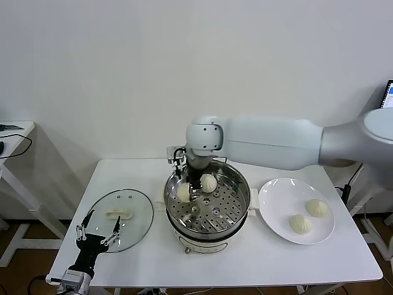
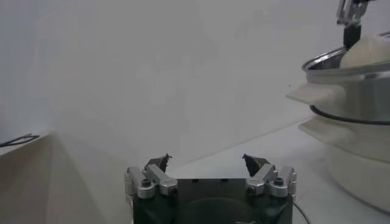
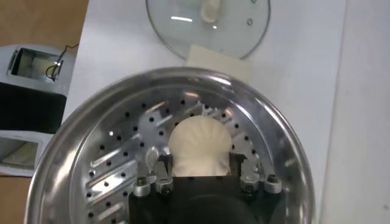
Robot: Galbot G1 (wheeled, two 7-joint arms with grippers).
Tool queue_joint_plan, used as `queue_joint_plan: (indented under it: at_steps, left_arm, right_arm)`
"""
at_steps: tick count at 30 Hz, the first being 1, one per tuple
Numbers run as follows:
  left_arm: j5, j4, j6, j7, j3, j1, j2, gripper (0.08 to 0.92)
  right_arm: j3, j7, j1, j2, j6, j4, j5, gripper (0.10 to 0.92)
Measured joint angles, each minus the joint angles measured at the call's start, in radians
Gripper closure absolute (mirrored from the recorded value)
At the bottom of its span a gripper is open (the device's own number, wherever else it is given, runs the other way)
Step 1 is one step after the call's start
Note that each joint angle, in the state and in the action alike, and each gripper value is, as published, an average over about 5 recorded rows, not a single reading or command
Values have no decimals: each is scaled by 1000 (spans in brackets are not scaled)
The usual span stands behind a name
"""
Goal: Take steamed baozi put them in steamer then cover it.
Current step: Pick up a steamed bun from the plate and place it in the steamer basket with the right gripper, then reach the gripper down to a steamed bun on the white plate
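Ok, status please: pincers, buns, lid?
Right pincer shut on a bun over the steamer. Left pincer open, by the lid on the table. Two buns on the plate. Nothing in the way.

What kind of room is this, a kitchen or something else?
Probably a test room or lab set up like a kitchen corner, not a real kitchen: a plain white table against a bare wall, holding only a steamer, a plate and a lid.
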Motion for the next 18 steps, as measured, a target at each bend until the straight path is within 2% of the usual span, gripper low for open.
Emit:
queue_joint_plan:
  at_steps: [2,9,18]
  left_arm:
    - [0,0,0,0,-1,0,0,177]
    - [0,0,0,1,-5,2,0,177]
    - [1,-1,0,0,0,5,-1,177]
  right_arm:
    - [3,2,-11,7,0,-5,-5,383]
    - [15,3,-28,15,0,-8,-21,224]
    - [18,-22,19,-72,1,54,-26,203]
